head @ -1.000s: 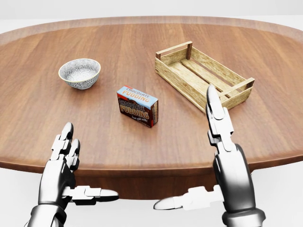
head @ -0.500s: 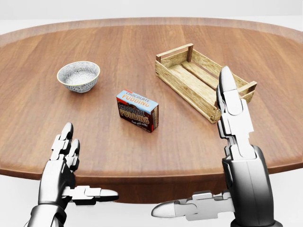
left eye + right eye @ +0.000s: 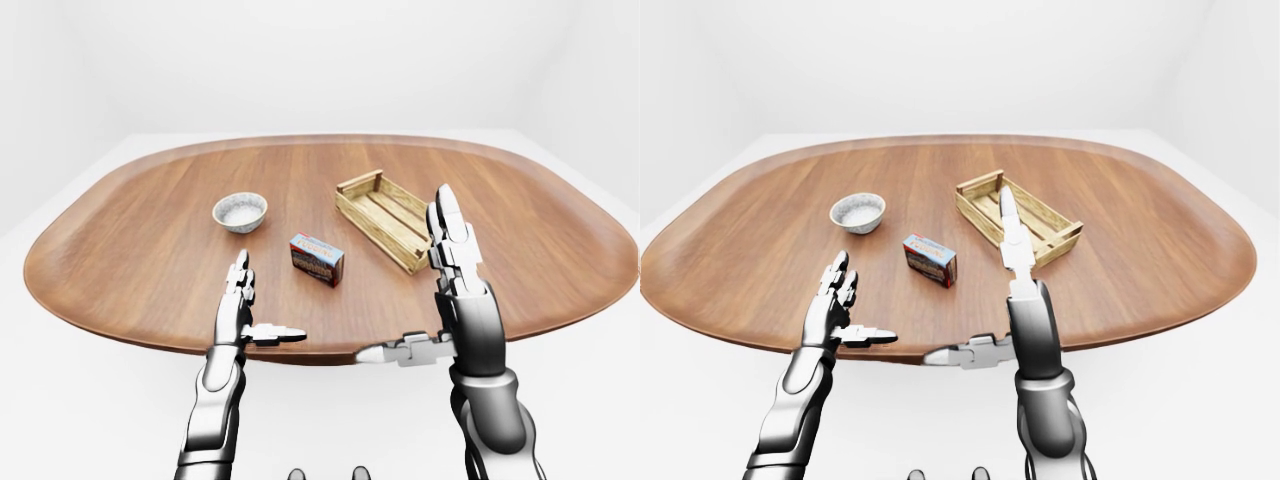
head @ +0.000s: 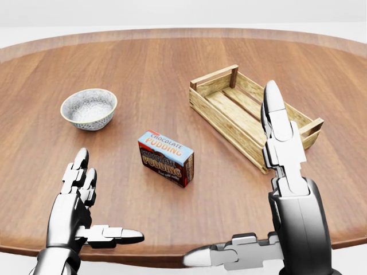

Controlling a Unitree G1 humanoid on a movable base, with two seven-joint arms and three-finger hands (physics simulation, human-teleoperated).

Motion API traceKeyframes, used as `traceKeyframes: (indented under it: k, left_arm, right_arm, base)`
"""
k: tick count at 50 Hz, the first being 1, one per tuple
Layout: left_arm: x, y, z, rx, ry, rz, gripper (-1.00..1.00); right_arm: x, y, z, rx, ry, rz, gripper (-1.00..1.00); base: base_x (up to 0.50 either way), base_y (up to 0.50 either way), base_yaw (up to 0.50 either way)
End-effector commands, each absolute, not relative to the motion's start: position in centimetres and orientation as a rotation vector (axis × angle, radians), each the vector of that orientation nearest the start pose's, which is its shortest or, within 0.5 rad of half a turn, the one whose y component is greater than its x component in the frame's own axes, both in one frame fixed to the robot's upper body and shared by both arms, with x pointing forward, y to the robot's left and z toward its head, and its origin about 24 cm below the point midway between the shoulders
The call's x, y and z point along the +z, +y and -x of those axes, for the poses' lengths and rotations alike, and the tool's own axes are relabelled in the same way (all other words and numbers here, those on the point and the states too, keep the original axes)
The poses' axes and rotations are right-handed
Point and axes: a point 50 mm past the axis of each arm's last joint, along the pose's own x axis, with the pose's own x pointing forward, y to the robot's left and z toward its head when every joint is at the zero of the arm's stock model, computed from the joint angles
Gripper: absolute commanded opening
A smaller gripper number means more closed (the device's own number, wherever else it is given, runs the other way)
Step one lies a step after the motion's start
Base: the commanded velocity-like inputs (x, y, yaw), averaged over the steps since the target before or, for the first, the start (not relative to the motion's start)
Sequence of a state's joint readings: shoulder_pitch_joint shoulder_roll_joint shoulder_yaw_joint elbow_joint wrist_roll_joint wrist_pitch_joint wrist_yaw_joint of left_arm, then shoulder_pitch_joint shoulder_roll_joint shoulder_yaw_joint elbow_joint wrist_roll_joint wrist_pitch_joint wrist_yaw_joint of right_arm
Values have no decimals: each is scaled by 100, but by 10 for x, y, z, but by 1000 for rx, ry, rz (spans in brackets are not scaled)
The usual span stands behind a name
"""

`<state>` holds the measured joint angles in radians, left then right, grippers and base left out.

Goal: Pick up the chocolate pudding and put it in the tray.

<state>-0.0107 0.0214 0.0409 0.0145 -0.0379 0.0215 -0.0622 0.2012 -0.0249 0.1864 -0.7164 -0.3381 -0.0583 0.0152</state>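
On the table [image 4: 172, 69], the chocolate pudding box [image 4: 165, 158] lies between both hands, above them; wooden tray [image 4: 246, 114] beside the right hand [image 4: 281, 172], perhaps overlapped; bowl [image 4: 89, 108] above the left hand [image 4: 80, 209].

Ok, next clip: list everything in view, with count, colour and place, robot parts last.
table: one, brown wood, oval, fills most of the head view.
bowl: one, white with grey speckle, head view's upper left.
pudding box: one, blue top, dark brown side, centre of the table, lying flat.
tray: one, pale slatted wood, right of the box, nothing in it.
left hand: one, silver, lower left, fingers open, holding nothing.
right hand: one, silver, lower right, fingers straight, overlapping the tray's near corner in view.
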Motion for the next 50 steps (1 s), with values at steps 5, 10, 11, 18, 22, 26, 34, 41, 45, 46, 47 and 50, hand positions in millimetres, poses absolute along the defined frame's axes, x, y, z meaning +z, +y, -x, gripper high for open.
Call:
traceKeyframes:
  k: [5,10,11,18,22,26,34,41,45,46,47,50]
  left_arm:
    - [39,159,-255,-24,24,18,100]
    - [39,159,-255,-24,24,18,100]
    - [39,159,-255,-24,24,18,100]
    - [37,159,-256,-28,27,18,100]
    - [37,159,-256,-27,27,20,100]
    - [37,159,-256,-27,26,21,100]
    - [39,159,-255,-30,17,29,100]
    - [39,159,-255,-29,17,27,100]
    - [39,159,-255,-30,17,28,100]
    - [39,159,-255,-30,17,28,100]
    - [39,159,-255,-30,17,28,100]
    - [39,159,-255,-30,17,29,100]
  right_arm:
    - [164,-121,-183,66,-593,295,100]
    - [163,-121,-183,67,-593,295,100]
    - [164,-121,-183,68,-593,295,100]
    - [162,-121,-183,68,-592,295,100]
    - [157,-121,-184,66,-577,296,100]
    - [164,-121,-183,69,-593,295,100]
    - [164,-120,-183,70,-593,296,100]
    - [159,-120,-184,70,-586,298,100]
    - [164,-120,-183,73,-593,298,100]
    - [164,-120,-183,73,-592,298,100]
    - [164,-120,-183,73,-592,298,100]
    - [164,-120,-183,74,-592,299,100]
  base:
    - [30,0,0]
    - [30,0,0]
    - [29,0,0]
    - [30,0,0]
    - [30,0,0]
    - [30,0,0]
    - [30,0,0]
    - [30,0,0]
    - [30,0,0]
    - [29,0,0]
    - [30,0,0]
    - [29,0,0]
